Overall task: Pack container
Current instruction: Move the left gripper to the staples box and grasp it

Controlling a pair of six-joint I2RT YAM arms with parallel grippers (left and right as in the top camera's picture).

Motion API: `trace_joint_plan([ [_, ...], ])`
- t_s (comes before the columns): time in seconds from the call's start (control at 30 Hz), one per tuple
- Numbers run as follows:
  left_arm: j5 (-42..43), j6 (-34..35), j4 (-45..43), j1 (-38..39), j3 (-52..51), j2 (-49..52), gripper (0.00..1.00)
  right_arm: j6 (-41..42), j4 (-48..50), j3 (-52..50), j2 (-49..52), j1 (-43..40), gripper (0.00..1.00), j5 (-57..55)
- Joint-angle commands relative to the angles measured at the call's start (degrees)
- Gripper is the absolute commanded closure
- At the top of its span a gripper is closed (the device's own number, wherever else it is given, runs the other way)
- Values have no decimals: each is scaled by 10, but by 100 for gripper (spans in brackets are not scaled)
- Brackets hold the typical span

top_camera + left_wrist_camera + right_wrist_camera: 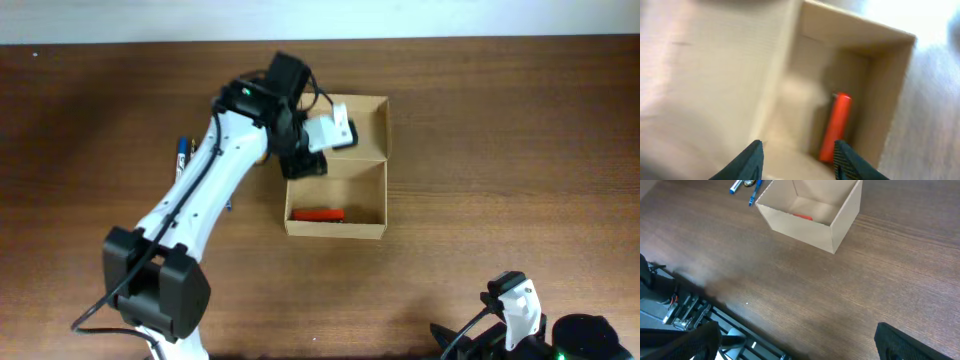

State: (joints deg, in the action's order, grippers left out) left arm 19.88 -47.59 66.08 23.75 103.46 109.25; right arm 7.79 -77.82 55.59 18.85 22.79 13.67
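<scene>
The tan cardboard container [336, 230] stands open at mid-table, its flap lid [368, 120] folded back on the far side. A red pen [317, 214] lies inside near the front wall. My left gripper [302, 162] hovers over the container's left rear part, open and empty. In the left wrist view its jaws [799, 161] are spread above the container's inside [885, 95], with the red pen [836, 127] below. My right gripper [795, 350] is open and empty near the table's front edge, far from the container [795, 222].
Blue pens [181, 152] lie on the table left of the container, partly under the left arm; they also show in the right wrist view [742, 186]. The right arm [515, 315] rests at the front right. Its mount frame [675, 312] lies along the table's front edge.
</scene>
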Motion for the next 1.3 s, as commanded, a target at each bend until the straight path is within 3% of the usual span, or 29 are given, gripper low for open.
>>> trace_joint_plan([
  [0.0, -52, 105, 6, -23, 40, -7, 56, 4, 2, 1, -1, -4, 1, 7],
  [0.37, -62, 292, -1, -164, 45, -6, 57, 4, 2, 1, -1, -4, 1, 7],
  [0.63, -62, 306, -52, -246, 7, -5, 56, 4, 2, 1, -1, -4, 1, 7],
  [1.07, -110, 328, -286, -246, -193, -4, 56, 4, 2, 1, -1, -4, 1, 7],
  [1.27, -107, 328, -349, -245, -245, -2, 56, 4, 2, 1, -1, -4, 1, 7],
])
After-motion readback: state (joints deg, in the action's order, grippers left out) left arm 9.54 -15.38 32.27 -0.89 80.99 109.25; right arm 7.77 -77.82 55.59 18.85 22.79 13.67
